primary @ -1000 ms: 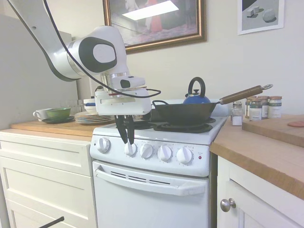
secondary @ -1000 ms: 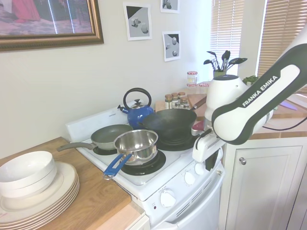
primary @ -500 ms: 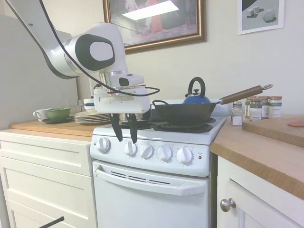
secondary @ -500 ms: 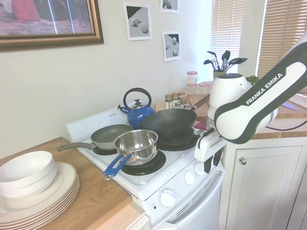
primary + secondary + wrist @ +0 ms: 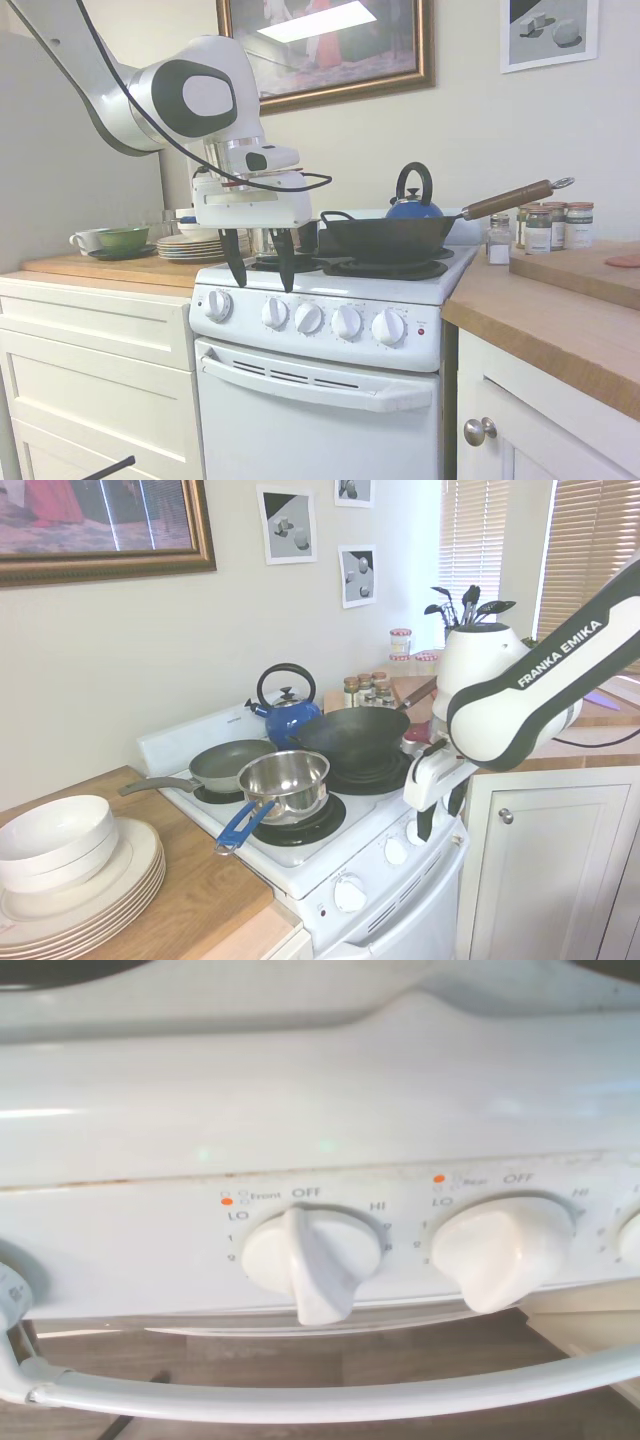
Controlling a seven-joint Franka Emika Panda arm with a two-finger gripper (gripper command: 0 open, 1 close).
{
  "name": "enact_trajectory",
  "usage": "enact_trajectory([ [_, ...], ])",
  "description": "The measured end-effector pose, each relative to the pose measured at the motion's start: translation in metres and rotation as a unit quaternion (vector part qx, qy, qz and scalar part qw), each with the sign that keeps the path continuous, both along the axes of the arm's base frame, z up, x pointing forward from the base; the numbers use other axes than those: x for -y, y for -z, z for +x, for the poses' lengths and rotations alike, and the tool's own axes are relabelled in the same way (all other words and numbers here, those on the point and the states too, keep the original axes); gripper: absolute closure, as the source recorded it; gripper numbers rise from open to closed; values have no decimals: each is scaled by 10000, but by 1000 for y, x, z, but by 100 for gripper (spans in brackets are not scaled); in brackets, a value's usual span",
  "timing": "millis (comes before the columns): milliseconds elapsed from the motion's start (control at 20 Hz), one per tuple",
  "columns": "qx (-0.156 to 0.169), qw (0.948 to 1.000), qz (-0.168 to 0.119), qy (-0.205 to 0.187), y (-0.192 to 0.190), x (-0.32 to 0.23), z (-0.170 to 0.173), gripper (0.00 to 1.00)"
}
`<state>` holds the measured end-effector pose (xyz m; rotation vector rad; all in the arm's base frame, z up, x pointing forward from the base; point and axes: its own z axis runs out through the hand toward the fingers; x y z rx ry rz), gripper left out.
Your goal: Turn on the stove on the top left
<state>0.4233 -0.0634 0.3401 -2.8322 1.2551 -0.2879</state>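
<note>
Gripper (image 5: 258,270) hangs open and empty just above the stove (image 5: 330,350) panel between the counters, off the two leftmost knobs; in your wrist view the Rear knob (image 5: 497,1250) looks turned, so likely done, burner glow unconfirmed.

My two wide views are evenly bright and sharp, though a ceiling light glares off the framed picture (image 5: 325,45) and daylight glows through the blinds (image 5: 590,540); my wrist view is soft, the stove (image 5: 320,1090) panel showing pale sheen and fuzzy knob lettering
</note>
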Motion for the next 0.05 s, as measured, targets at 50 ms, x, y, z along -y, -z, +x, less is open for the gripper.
enact_trajectory([
  [50,-5,10000,1,5,-1,0,0,0],
])
